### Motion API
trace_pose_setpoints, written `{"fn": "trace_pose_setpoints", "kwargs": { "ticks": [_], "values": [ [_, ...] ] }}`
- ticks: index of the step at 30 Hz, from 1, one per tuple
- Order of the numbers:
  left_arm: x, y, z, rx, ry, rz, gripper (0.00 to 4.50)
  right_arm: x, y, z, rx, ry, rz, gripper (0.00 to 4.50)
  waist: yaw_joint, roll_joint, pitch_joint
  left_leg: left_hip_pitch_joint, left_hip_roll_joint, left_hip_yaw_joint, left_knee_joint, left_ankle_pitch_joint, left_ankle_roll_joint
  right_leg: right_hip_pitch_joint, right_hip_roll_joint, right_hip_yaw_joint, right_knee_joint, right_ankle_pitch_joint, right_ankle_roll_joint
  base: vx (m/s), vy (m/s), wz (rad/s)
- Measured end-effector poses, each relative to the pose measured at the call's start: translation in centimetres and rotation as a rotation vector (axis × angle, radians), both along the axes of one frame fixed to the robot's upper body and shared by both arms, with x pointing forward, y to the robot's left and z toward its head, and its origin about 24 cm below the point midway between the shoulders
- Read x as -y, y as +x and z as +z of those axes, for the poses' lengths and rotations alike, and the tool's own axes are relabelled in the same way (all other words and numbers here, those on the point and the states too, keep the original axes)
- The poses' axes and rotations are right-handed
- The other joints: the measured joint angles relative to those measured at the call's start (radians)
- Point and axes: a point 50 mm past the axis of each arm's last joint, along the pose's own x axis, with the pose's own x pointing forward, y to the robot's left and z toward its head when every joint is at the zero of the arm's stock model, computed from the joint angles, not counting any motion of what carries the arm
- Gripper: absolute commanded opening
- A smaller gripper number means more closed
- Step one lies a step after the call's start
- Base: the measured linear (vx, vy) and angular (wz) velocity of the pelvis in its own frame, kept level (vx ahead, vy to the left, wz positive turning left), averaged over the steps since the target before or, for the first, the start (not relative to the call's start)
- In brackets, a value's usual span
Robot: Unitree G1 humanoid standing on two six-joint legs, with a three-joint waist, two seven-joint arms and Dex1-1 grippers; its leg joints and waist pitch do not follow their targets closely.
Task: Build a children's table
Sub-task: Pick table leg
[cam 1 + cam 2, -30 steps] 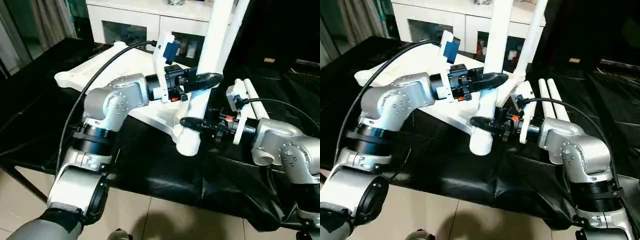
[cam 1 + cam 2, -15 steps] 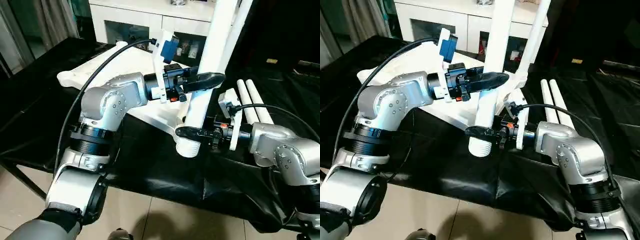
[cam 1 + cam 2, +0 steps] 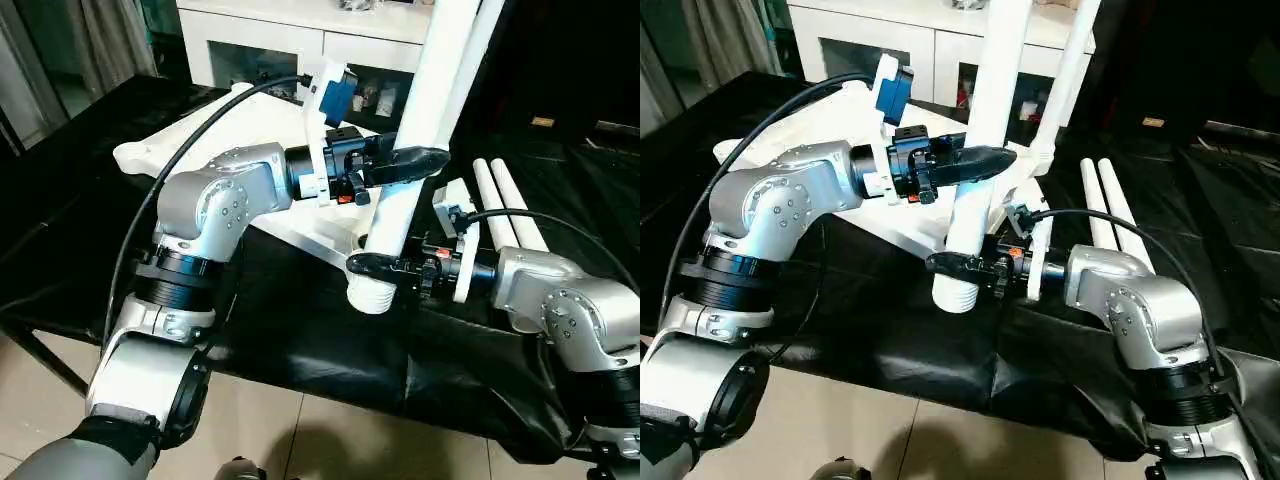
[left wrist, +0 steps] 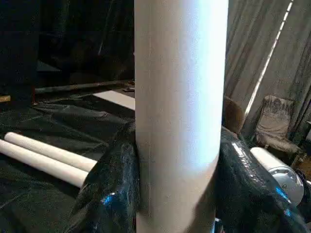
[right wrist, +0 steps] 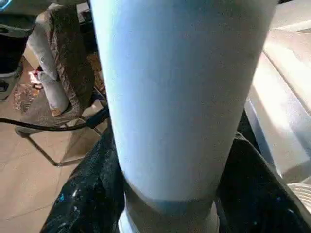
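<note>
White plastic table top point(image 3: 200, 140) lies behind my left gripper point(image 3: 405, 165); both it and my right gripper point(image 3: 372, 266) clasp one tapered leg point(image 3: 415, 130), unseated; two legs point(image 3: 505, 205) lie beside.

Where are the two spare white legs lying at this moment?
The two spare legs lie side by side on the black cover, just behind the right gripper, on the robot's right.

This looks like a room in a home. A white cabinet point(image 3: 300, 45) with glass doors stands at the back, long curtains point(image 3: 95, 45) hang beside it, a soft old chair point(image 4: 279, 128) sits nearby, and the floor point(image 3: 330, 440) has pale tiles.
</note>
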Motion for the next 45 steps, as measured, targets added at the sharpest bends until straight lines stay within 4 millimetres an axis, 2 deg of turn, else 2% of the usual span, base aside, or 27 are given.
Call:
{"fn": "trace_pose_setpoints", "kwargs": {
  "ticks": [2, 8, 9, 11, 14, 16, 21, 24, 27, 28, 30, 32, 35, 36, 39, 42, 45],
  "values": [
    [0.0, 0.0, 0.0, 0.000, 0.000, 0.001, 1.82, -0.1, 0.0, 0.0, 0.000, 0.003, 0.005, 2.04, 0.000, 0.000, 0.000, 0.000, 0.000, 0.000, 0.000, 0.000, 0.000, 0.000, 0.000, 0.000, 0.000, 0.000, 0.000, 0.000, 0.000, 0.00],
    [0.0, 0.0, 0.0, 0.001, 0.001, 0.003, 1.82, -0.1, -0.1, 0.0, -0.003, 0.011, 0.013, 1.93, 0.000, 0.000, 0.000, 0.000, 0.000, 0.000, 0.000, 0.000, 0.000, 0.000, 0.000, 0.000, 0.000, 0.000, 0.000, 0.000, 0.000, 0.00],
    [0.0, 0.0, 0.0, 0.001, 0.001, 0.003, 2.17, -0.1, -0.1, 0.0, -0.004, 0.012, 0.013, 1.91, 0.000, 0.000, 0.000, 0.000, 0.000, 0.000, 0.000, 0.000, 0.000, 0.000, 0.000, 0.000, 0.000, 0.000, 0.000, 0.000, 0.000, 0.00],
    [0.0, 0.1, -0.1, -0.015, -0.002, 0.011, 2.52, 0.0, -0.1, 0.0, -0.006, 0.013, 0.014, 1.91, 0.000, 0.000, 0.000, 0.000, 0.000, 0.000, 0.000, 0.000, 0.000, 0.000, 0.000, 0.000, 0.000, 0.000, 0.000, 0.000, 0.000, 0.00],
    [0.0, 0.2, -0.3, -0.051, -0.028, 0.002, 2.60, 0.0, 0.0, -0.2, -0.011, 0.017, 0.007, 1.91, 0.000, 0.000, 0.000, 0.000, 0.000, 0.000, 0.000, 0.000, 0.000, 0.000, 0.000, 0.000, 0.000, 0.000, 0.000, 0.000, 0.000, 0.00],
    [0.1, 0.3, -0.1, -0.038, -0.049, 0.017, 2.94, -0.1, 0.1, -0.1, -0.001, 0.033, -0.009, 1.90, 0.000, 0.000, 0.000, 0.000, 0.000, 0.000, 0.000, 0.000, 0.000, 0.000, 0.000, 0.000, 0.000, 0.000, 0.000, 0.000, 0.000, 0.00],
    [-0.4, 1.3, 1.6, 0.089, -0.257, 0.186, 3.00, 0.5, 1.2, -0.1, 0.017, 0.119, -0.164, 1.89, 0.001, 0.000, 0.000, 0.000, 0.000, 0.000, 0.000, 0.000, 0.000, 0.001, 0.000, 0.000, 0.000, 0.000, 0.000, 0.000, 0.000, 0.00],
    [-1.6, 2.4, 1.4, 0.035, -0.391, 0.337, 3.00, 1.0, 1.9, 0.1, 0.033, 0.190, -0.284, 1.89, 0.001, 0.000, 0.000, 0.000, 0.000, 0.000, 0.000, 0.000, 0.000, 0.001, 0.000, 0.000, 0.000, 0.000, 0.000, 0.000, 0.000, 0.00],
    [-2.8, 3.2, 0.7, -0.010, -0.434, 0.410, 3.00, 2.1, 2.6, -0.1, 0.053, 0.190, -0.432, 1.89, 0.001, 0.000, 0.000, 0.000, 0.000, 0.000, 0.000, 0.000, 0.000, 0.000, 0.000, -0.001, 0.000, 0.000, 0.000, 0.000, 0.000, 0.00],
    [-3.3, 3.5, 0.3, -0.007, -0.372, 0.431, 3.00, 2.6, 2.9, -0.3, 0.070, 0.156, -0.488, 1.89, 0.001, 0.000, 0.000, 0.000, 0.000, 0.000, 0.000, 0.000, 0.000, 0.000, 0.000, -0.001, 0.000, 0.000, 0.000, 0.000, 0.000, 0.00],
    [-4.0, 4.3, -1.6, 0.014, -0.135, 0.491, 3.00, 3.8, 3.3, -0.6, 0.102, 0.079, -0.588, 1.88, -0.001, 0.001, -0.001, 0.000, 0.000, -0.001, -0.001, 0.000, 0.000, 0.000, 0.000, -0.001, -0.001, 0.000, 0.002, 0.000, 0.000, 0.00],
    [-5.1, 4.8, -4.7, 0.116, 0.221, 0.518, 3.27, 4.5, 3.3, -0.8, 0.125, 0.032, -0.646, 1.88, -0.001, 0.002, -0.001, 0.001, 0.000, -0.001, -0.002, 0.000, 0.000, 0.001, 0.001, 0.000, -0.003, -0.002, 0.008, 0.000, 0.000, 0.00],
    [-6.3, 4.3, -9.7, 0.137, 0.636, 0.366, 3.47, 5.1, 2.9, -1.8, 0.108, -0.009, -0.684, 1.88, -0.002, 0.002, -0.001, -0.001, 0.000, -0.001, -0.002, 0.000, 0.000, 0.000, 0.001, 0.000, -0.004, -0.001, 0.006, 0.000, 0.000, 0.00],
    [-6.5, 4.2, -10.7, 0.123, 0.701, 0.334, 3.65, 5.2, 2.7, -2.0, 0.101, -0.015, -0.689, 1.88, -0.002, 0.002, -0.001, -0.001, 0.000, -0.001, -0.001, 0.000, 0.000, 0.000, 0.000, 0.000, -0.004, 0.000, 0.005, 0.000, 0.000, 0.00],
    [-7.0, 4.1, -12.2, 0.154, 0.849, 0.254, 3.80, 5.3, 2.5, -2.5, 0.089, -0.026, -0.695, 1.88, -0.002, 0.002, -0.001, -0.002, 0.000, -0.001, -0.001, 0.000, 0.000, 0.000, 0.000, 0.000, -0.004, 0.000, 0.004, 0.000, 0.000, 0.00],
    [-7.2, 4.6, -12.2, 0.215, 0.946, 0.219, 4.11, 5.4, 2.5, -2.4, 0.099, -0.042, -0.697, 1.88, -0.002, 0.002, -0.001, -0.001, 0.000, -0.001, -0.001, 0.000, 0.000, 0.000, 0.000, 0.000, -0.004, 0.000, 0.004, 0.000, 0.000, 0.00],
    [-7.0, 5.0, -12.0, 0.265, 0.991, 0.226, 4.22, 5.4, 2.4, -2.5, 0.105, -0.056, -0.700, 1.88, -0.001, 0.002, -0.001, 0.000, 0.000, 0.000, -0.001, 0.000, 0.000, 0.001, 0.000, 0.000, -0.003, 0.000, 0.003, 0.000, 0.000, 0.00]
  ]
}}
